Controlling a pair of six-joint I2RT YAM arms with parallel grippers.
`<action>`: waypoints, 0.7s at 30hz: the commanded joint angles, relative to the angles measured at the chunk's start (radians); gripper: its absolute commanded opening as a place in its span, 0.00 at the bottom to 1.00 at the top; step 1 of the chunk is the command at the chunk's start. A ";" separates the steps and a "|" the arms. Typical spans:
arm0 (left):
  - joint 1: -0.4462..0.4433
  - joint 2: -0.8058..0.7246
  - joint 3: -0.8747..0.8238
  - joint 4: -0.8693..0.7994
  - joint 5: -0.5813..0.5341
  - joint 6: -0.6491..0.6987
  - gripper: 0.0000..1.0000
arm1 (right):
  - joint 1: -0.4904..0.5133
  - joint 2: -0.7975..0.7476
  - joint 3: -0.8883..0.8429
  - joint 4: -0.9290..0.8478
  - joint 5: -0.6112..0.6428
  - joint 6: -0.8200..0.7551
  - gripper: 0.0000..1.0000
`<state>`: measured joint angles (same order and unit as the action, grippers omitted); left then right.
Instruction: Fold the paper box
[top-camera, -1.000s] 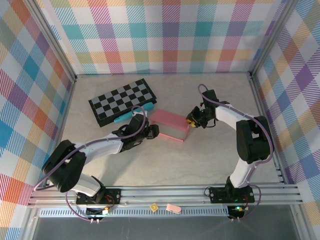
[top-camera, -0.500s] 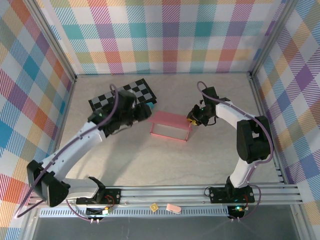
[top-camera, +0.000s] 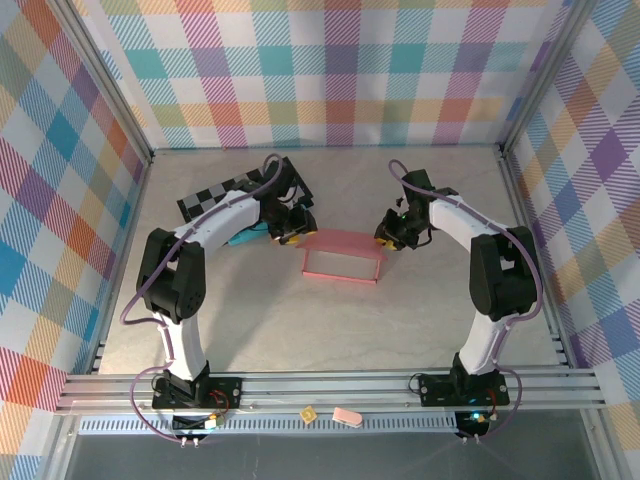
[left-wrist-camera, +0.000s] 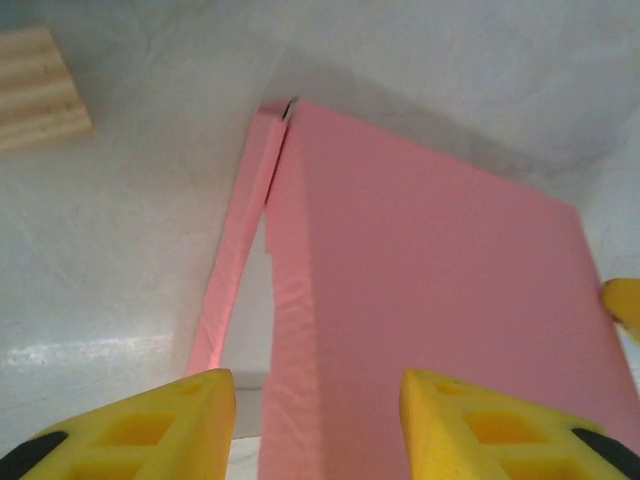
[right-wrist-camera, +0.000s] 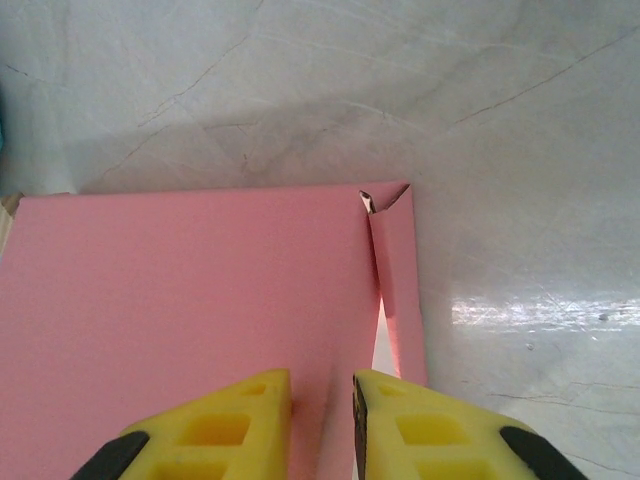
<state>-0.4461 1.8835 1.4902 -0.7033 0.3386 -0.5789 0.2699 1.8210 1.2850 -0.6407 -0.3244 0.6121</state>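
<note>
Near the middle of the table (top-camera: 330, 330), a touch toward the far edge: the paper box (top-camera: 340, 276), pink, long sides parallel to that edge, low walls round a paler inside. At its far left corner, the left claw (top-camera: 296, 234); at its far right corner, the right claw (top-camera: 385, 238).

From the left wrist: broad pink face of the paper box (left-wrist-camera: 430, 300) ahead of the left claw (left-wrist-camera: 315, 425), with a narrow side flap (left-wrist-camera: 235, 270) splayed off its left edge and a sliver of the box's pale inside between. Yellow fingers (left-wrist-camera: 130, 425) well apart, the folded edge of the box running down into the gap. Left finger clear of the card; right finger over the pink face, contact impossible to tell. Nothing clamped. In the upper left corner, a pale wooden block (left-wrist-camera: 35, 85) on the table, apart from the box.

From the right wrist: pink face (right-wrist-camera: 180, 300) spread ahead of and under the right claw (right-wrist-camera: 322, 425), side flap (right-wrist-camera: 400, 290) along its right edge, a small notch at the top corner. Yellow fingers (right-wrist-camera: 230, 420) drawn close, just a narrow slot between them, pink card in the slot; pinched on the box, by the look of it.

Toward the far left corner of the table: a checkered board (top-camera: 240, 190), black and grey, partly under the left arm. Just beside its near edge, a small teal bar (top-camera: 243, 239), near the left end of the box but apart from it.
</note>
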 joint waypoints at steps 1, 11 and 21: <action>-0.001 -0.050 -0.048 0.036 0.059 -0.005 0.46 | 0.009 0.002 -0.010 -0.030 0.005 -0.017 0.24; -0.018 -0.027 -0.098 0.076 0.054 -0.004 0.38 | 0.014 -0.009 -0.035 -0.028 0.022 -0.018 0.23; -0.049 -0.032 -0.145 0.119 0.042 -0.028 0.28 | 0.013 -0.013 -0.039 -0.029 0.015 -0.025 0.23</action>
<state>-0.4759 1.8774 1.3643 -0.5938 0.3813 -0.5896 0.2764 1.8210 1.2633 -0.6491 -0.3126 0.6113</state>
